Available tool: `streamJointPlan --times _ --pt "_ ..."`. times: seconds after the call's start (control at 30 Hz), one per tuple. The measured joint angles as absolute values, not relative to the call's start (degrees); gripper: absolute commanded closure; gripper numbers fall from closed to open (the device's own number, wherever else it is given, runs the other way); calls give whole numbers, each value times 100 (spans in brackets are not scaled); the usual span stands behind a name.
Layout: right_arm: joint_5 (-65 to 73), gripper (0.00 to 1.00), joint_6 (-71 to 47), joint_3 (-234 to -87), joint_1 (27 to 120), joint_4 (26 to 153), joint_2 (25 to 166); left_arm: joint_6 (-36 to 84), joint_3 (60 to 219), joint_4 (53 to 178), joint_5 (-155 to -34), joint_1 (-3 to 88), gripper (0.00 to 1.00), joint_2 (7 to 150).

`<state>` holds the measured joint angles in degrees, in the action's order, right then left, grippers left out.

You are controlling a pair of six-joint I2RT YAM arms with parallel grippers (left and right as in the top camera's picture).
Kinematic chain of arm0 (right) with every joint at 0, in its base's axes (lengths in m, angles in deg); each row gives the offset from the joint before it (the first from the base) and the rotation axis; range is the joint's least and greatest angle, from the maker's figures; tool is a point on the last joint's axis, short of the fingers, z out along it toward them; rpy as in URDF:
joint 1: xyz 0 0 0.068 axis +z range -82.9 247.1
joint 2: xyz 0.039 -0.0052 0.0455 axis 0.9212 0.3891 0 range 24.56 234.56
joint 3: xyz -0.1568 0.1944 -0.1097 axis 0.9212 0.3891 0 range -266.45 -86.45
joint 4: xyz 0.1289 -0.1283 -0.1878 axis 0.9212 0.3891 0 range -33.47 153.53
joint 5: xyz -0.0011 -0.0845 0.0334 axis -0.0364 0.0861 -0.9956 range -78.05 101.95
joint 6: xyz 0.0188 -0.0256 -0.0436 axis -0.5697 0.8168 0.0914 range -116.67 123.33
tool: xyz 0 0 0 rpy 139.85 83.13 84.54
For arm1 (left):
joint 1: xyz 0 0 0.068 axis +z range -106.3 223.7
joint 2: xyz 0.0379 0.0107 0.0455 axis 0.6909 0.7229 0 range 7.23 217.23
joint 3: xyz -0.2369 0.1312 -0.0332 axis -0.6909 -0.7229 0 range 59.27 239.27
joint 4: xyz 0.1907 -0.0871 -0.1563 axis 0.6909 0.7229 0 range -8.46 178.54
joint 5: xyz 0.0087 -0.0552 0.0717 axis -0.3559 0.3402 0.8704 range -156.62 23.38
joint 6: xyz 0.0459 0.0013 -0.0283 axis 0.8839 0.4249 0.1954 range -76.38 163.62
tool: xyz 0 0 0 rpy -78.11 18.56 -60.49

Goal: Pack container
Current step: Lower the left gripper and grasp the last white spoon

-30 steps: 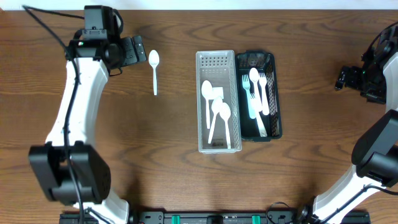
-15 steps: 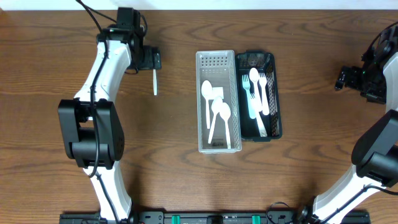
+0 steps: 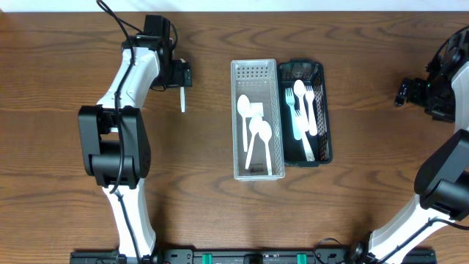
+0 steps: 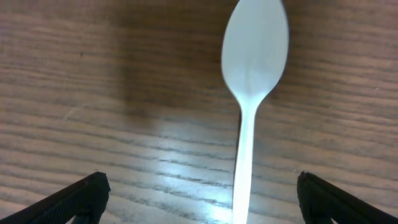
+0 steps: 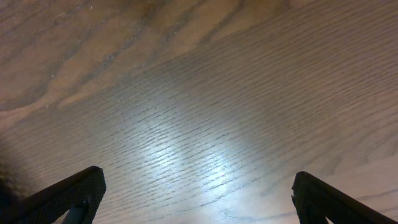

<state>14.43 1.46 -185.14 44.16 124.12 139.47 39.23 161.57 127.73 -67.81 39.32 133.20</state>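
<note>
A loose white plastic spoon (image 3: 182,100) lies on the table left of the two containers; only its handle shows under my left gripper (image 3: 180,75). In the left wrist view the spoon (image 4: 254,59) lies lengthwise between my open left gripper's (image 4: 202,199) black fingertips (image 4: 78,198), nearer the right one, untouched. The white container (image 3: 254,70) holds three white spoons (image 3: 258,132). The black container (image 3: 327,117) beside it holds white forks and a spoon (image 3: 302,110). My right gripper (image 3: 407,92) hovers open at the far right, with bare wood between its fingertips (image 5: 65,194).
The two containers stand side by side mid-table. Wooden tabletop (image 3: 366,183) surrounds them. The left arm's white links (image 3: 121,88) run along the left side, the right arm (image 3: 447,169) down the right edge.
My left arm has swung right and its gripper has come over the loose spoon's bowl, staying open. The right arm and the containers have not moved.
</note>
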Motion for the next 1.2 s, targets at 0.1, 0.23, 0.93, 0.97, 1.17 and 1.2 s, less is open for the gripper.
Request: streamJointPlan --times 0.1,0.23,0.93,0.97,1.17,1.2 --pt "1443 1 146 -18514 4416 12412 13947 3923 16159 12758 -6768 3875 2 13335" --pt "1443 1 146 -18514 4416 12412 13947 3932 16168 12756 -6768 3784 2 13458" --pt "1443 1 146 -18514 4416 12412 13947 3941 16256 12644 -6768 3727 2 13923" --pt "1443 1 146 -18514 4416 12412 13947 3941 16256 12625 -6768 3727 2 13923" --pt "1443 1 146 -18514 4416 12412 13947 3941 16256 12555 -6770 3727 1 13923" --pt "1443 1 146 -18514 4416 12412 13947 3941 16256 12548 -6770 3727 1 13926"
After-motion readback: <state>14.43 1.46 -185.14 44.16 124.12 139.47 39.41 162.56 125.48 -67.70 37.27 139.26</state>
